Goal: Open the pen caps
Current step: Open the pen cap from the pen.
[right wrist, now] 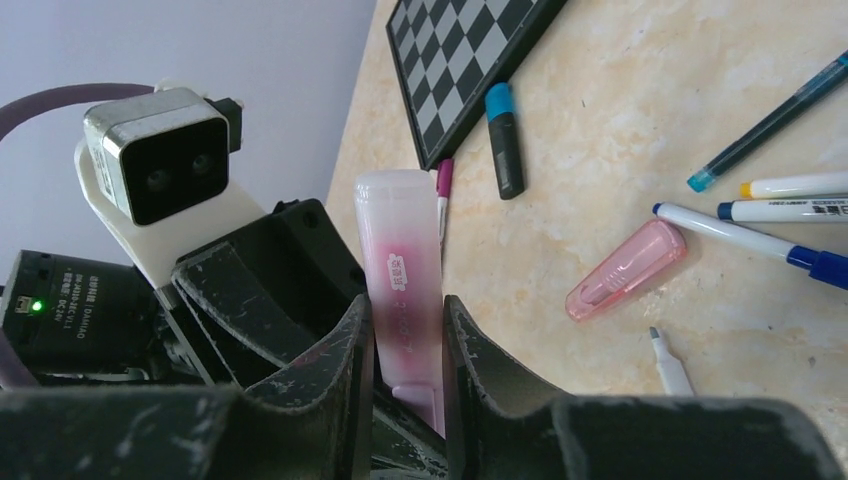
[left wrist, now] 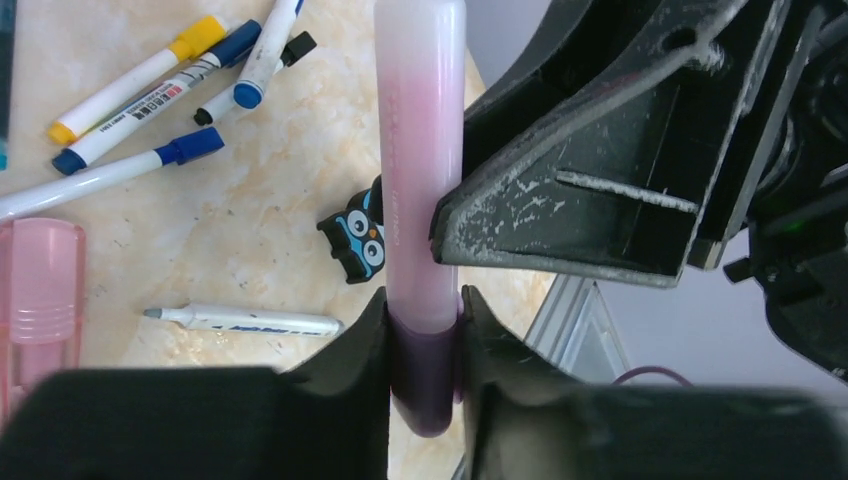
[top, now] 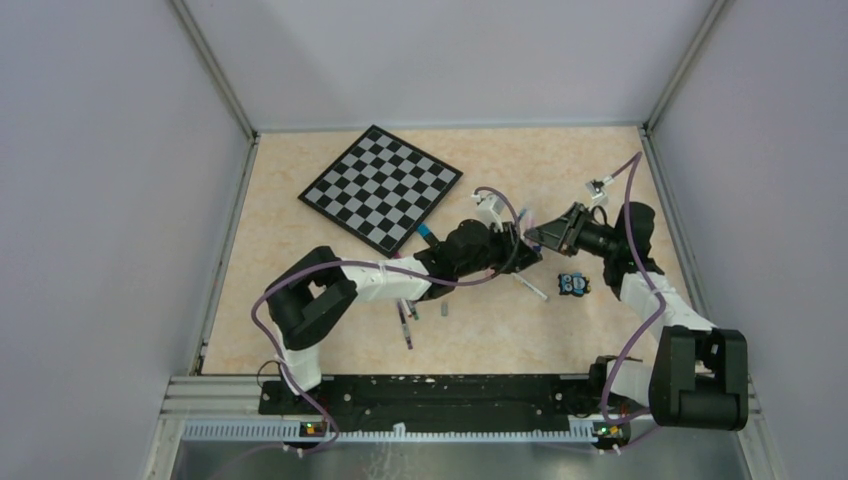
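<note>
Left gripper fingers clamped on the dark cap of the pink highlighter. Right gripper grasps its barrel, held above the table, right of the checkered board.

Top view high, looking down on table. Wrist views close, opposed, both sharing pink highlighter.

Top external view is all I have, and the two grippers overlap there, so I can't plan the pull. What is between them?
Observer: A pink highlighter; the right gripper clamps its barrel.
Operator: And the left?
Observer: The left gripper pinches the darker cap at the other end.
Operator: Is the cap off?
Observer: No, it sits on the barrel.
</note>
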